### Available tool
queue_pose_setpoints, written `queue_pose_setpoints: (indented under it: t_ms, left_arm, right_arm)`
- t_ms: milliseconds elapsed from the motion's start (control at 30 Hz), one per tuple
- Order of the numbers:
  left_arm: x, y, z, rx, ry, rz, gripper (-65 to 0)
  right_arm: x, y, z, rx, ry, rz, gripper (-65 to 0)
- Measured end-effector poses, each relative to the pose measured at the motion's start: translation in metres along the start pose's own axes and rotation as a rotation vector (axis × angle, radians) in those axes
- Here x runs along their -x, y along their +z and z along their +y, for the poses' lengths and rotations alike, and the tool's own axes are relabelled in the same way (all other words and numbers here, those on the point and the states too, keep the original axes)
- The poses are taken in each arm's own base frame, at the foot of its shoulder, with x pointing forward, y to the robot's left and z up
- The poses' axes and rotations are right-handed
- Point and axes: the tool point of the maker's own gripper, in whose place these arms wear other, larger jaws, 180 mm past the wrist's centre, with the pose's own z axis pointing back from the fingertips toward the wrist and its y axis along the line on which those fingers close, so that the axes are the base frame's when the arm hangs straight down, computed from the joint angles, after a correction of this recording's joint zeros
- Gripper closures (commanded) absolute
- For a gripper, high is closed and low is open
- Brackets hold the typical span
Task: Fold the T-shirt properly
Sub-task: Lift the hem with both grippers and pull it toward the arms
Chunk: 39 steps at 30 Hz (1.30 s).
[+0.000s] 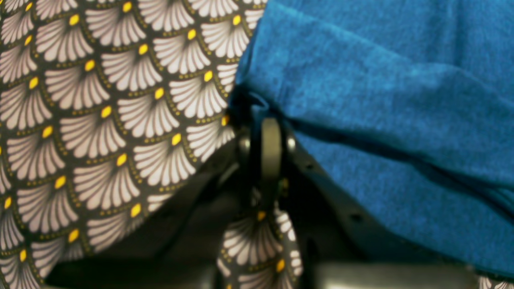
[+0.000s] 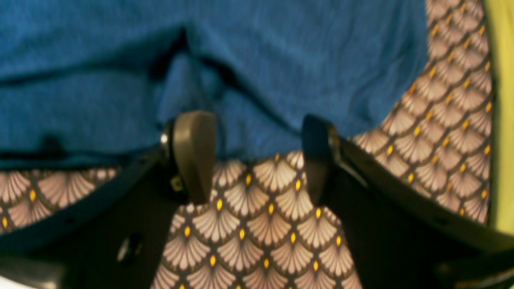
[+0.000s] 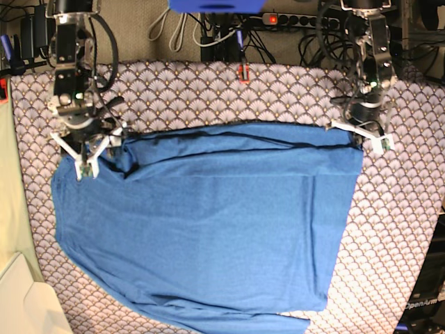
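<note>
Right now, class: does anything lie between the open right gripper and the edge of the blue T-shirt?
Nothing visible does. The right gripper is open, its pads straddling the T-shirt hem, with blue fabric and the patterned table cover beneath. The left gripper is already shut on the shirt's far corner.

Scallop-patterned table cover [image 3: 208, 90] across most of the frame. Along the top edge, tangled cables [image 3: 167, 28] and a power strip [image 3: 292, 18] with a red switch.
</note>
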Motion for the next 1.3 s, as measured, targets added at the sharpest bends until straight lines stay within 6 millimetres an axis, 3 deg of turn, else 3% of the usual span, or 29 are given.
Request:
queue_pose_setpoints:
  t_ms: [200, 367, 600, 800, 967, 1167, 1300]
  left_arm:
    - [-0.003, -0.002, -0.001, 0.002, 0.0, 0.001, -0.5]
    - [-0.003, -0.002, -0.001, 0.001, -0.001, 0.001, -0.5]
    - [-0.017, -0.007, -0.005, 0.008, -0.001, -0.023, -0.5]
    - [-0.018, -0.006, -0.002, 0.005, -0.01, -0.023, -0.5]
    - [-0.019, -0.006, 0.0, 0.004, -0.015, -0.024, -0.5]
    - [-0.019, -0.006, 0.0, 0.004, -0.015, -0.024, -0.5]
    - [-0.019, -0.006, 0.0, 0.004, -0.015, -0.024, -0.5]
  right_arm:
    - [0.018, 0.005, 0.014, -0.026, -0.009, 0.032, -35.4]
    - [0.008, 0.004, 0.019, -0.038, -0.022, 0.001, -35.4]
    - [0.01, -0.002, 0.018, -0.036, -0.026, 0.014, -35.5]
    - [0.017, -0.012, 0.018, -0.038, -0.033, 0.038, -35.5]
    - [0.011, -0.012, 0.018, -0.038, -0.034, -0.001, -35.5]
    - [0.029, -0.019, 0.026, -0.057, -0.024, 0.049, -35.5]
    - [0.028, -0.022, 0.027, -0.059, -0.026, 0.036, -35.1]
